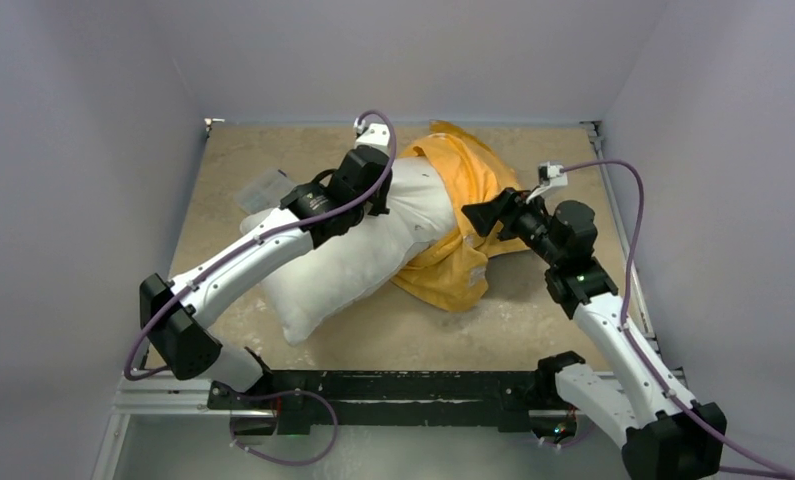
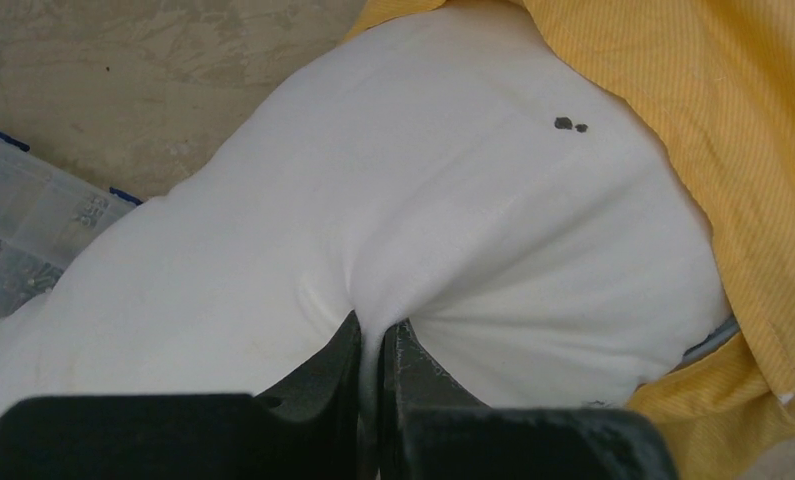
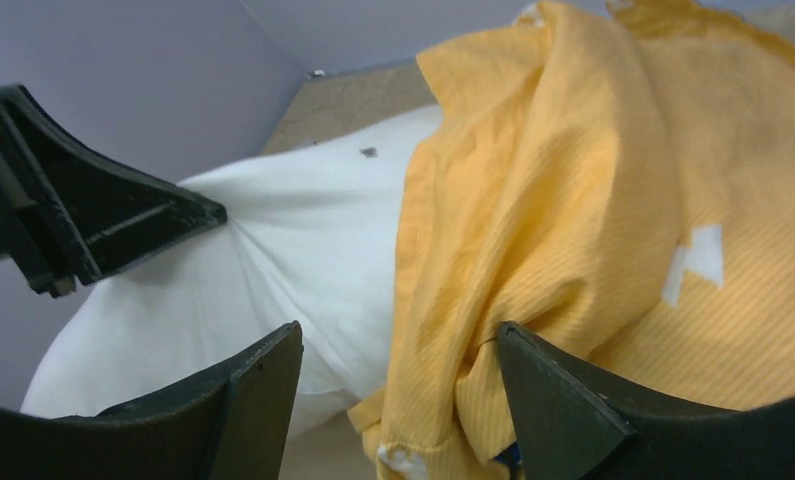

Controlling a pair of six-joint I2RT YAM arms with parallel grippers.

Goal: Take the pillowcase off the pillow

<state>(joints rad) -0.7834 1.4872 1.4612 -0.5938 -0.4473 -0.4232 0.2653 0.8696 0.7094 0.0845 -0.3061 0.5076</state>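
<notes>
The white pillow lies diagonally across the table, its far right end still inside the orange-yellow pillowcase. My left gripper is shut on a pinch of the pillow's white fabric, near the pillowcase's open edge. My right gripper is open, its jaws astride the bunched edge of the pillowcase, with the pillow to its left. The left gripper's fingers show in the right wrist view, pulling the pillow into a peak.
A clear plastic compartment box lies at the table's left behind the pillow; it also shows in the left wrist view. Grey walls enclose the table on three sides. A black rail runs along the near edge.
</notes>
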